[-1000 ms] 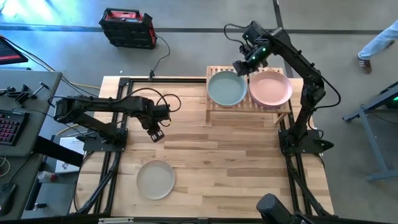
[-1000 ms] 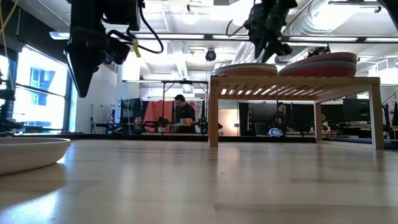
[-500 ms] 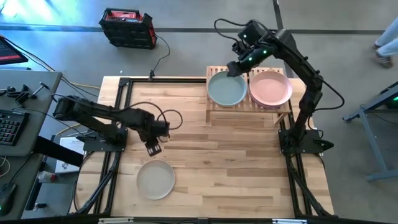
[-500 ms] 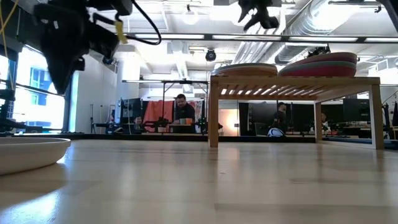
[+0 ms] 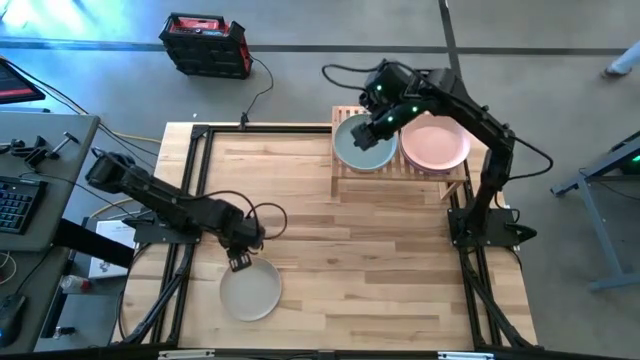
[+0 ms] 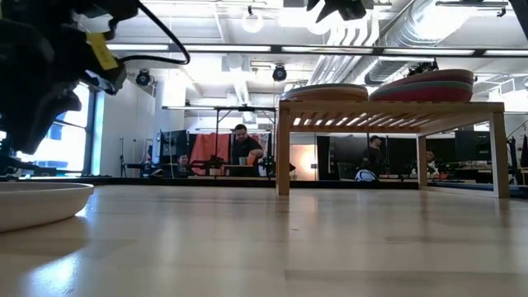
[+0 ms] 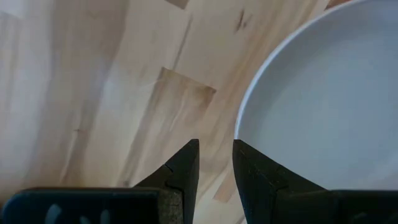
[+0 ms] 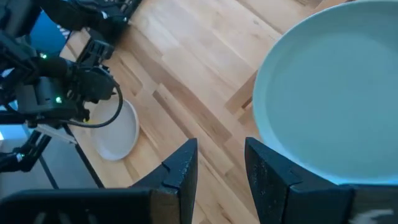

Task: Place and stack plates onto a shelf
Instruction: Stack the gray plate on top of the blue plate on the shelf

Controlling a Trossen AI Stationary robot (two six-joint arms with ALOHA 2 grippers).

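1. Since a second ago, left arm has swung down from mid-table toward the near-left corner; left gripper (image 5: 240, 262) now hangs just past the far rim of the beige plate (image 5: 250, 288). Right gripper (image 5: 362, 137) has drawn back from the shelf's far edge and sits above the mint plate (image 5: 362, 146).
2. Left arm: stretched low across the table's left side, wrist bent down. Wrist view shows fingers (image 7: 183, 168) parted by a narrow gap, nothing between them, tips over bare wood beside the beige plate's rim (image 7: 323, 112).
3. Right arm: rises from its base at the table's right edge, elbow high, forearm reaching left over the shelf (image 5: 345, 166). Fingers (image 8: 180, 165) apart, empty, above the mint plate's (image 8: 329, 93) near edge.
4. Plates: mint stack on shelf's left half, pink stack (image 5: 436, 143) on right half, touching side by side. Beige plate alone on the table (image 5: 380, 260), well apart from the shelf.
5. Low view: both stacks (image 6: 326, 91) on the slats; beige plate (image 6: 37, 202) at left.
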